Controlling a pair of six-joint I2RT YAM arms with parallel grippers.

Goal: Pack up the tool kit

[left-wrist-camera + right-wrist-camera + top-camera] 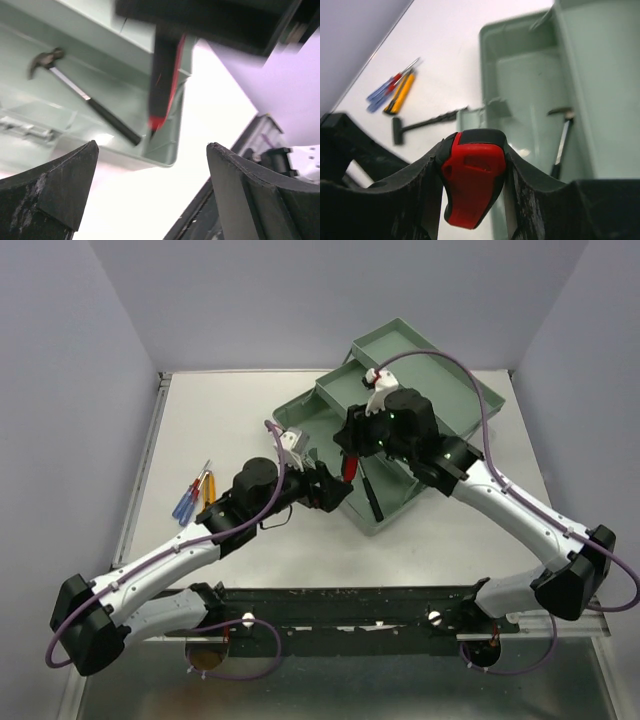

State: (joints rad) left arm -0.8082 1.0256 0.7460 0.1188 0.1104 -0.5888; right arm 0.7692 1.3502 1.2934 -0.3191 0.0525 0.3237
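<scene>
Packing is under way, we judge: the right fingers (535, 200) clench a red-handled tool (472, 190) above the near corner of the tool kit (405, 502), which sits open toward the far right of the worktop (240, 420). Our left fingers (50, 185) gape, holding nothing, just beside that corner. A hammer (85, 97) already lies inside; screwdrivers (195, 495) wait outside on the left. Next we should lower the tool in beside the hammer, release it, and send the left arm for the screwdrivers.
</scene>
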